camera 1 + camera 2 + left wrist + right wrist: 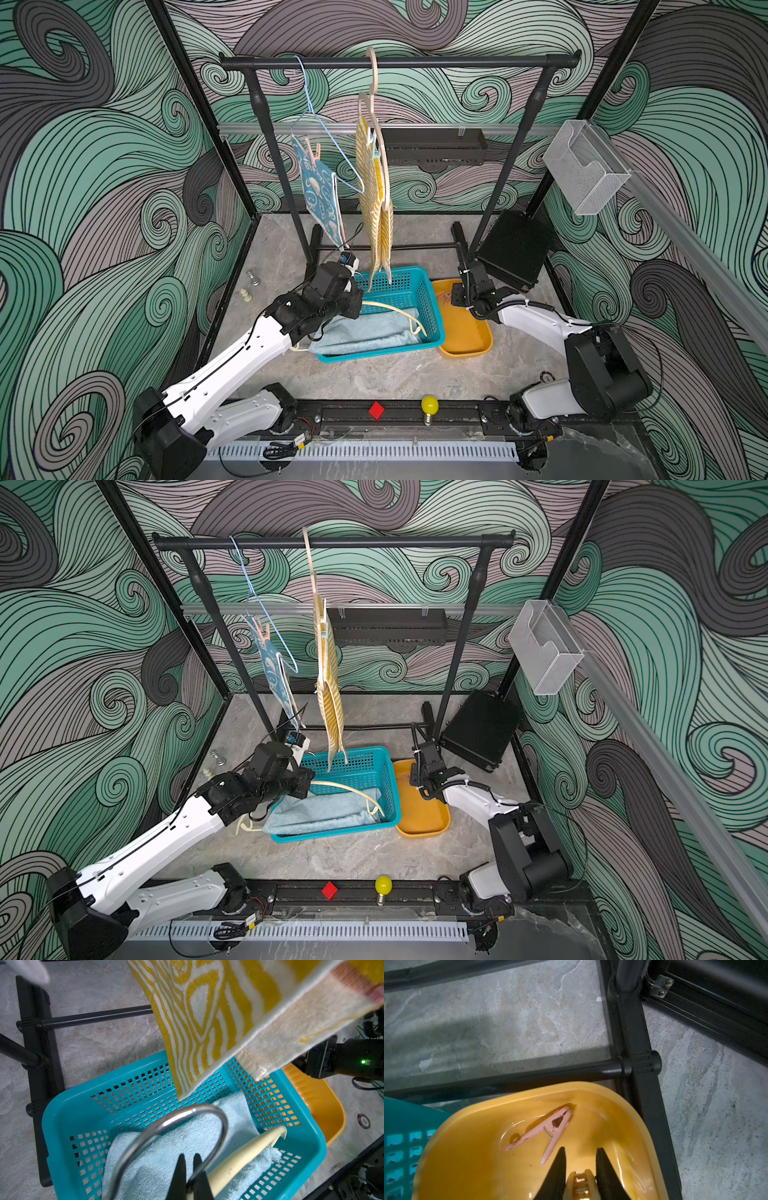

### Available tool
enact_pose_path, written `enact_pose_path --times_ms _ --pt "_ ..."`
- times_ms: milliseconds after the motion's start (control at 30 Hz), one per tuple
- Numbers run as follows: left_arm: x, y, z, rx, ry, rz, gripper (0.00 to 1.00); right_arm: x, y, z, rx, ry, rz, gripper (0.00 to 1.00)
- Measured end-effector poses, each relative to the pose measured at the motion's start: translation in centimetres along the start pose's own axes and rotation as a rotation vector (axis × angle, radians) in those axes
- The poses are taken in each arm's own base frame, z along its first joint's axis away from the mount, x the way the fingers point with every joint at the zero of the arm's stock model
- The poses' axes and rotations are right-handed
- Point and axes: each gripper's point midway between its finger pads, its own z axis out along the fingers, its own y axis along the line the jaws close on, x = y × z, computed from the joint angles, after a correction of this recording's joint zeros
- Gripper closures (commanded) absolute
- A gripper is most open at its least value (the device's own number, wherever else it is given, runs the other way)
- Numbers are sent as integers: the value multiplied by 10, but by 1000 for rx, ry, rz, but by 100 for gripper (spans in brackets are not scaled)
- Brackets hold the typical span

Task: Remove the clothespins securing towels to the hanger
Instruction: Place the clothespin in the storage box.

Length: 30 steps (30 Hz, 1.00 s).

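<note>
My right gripper [581,1149] has black fingers, a pale-yellow clothespin [580,1185] between them, above an orange-yellow tray [467,1157] with a pink clothespin [529,1136]. My left gripper [189,1155] is black too, by the cream hanger [239,1164], pale-blue towel [166,1147] and teal basket [68,1109]. The striped towel [197,1012] is yellow and white; the teal-blue towel [318,195] carries white cartoon figures.

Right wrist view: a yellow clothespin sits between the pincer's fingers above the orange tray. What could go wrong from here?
1. Released from here, the yellow clothespin in the right pincer might bounce off the pink clothespin or out of the orange tray.
2. The left pincer, shut on the cream hanger, sits close to the hanging striped towel; lifting could snag it.
</note>
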Motion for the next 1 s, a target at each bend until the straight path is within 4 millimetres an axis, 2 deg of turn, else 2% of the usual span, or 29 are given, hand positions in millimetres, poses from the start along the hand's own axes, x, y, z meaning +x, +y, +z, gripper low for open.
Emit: enact_pose_path --times_ms 267,467,600,767,1000 --pt "1 2 0 -9 2 0 100 -6 6 2 -23 -9 12 52" --pt "1 2 -1 -9 1 0 100 -14 11 -10 -62 -39 13 49" --pt "1 2 -1 -10 1 0 100 -28 21 -32 -140 -87 5 49" --pt "0 3 -7 -9 -9 -1 100 -43 39 -72 -282 -158 -23 49" --pt "-9 3 -17 -8 -45 -6 100 -52 62 -126 -480 -238 -76 49"
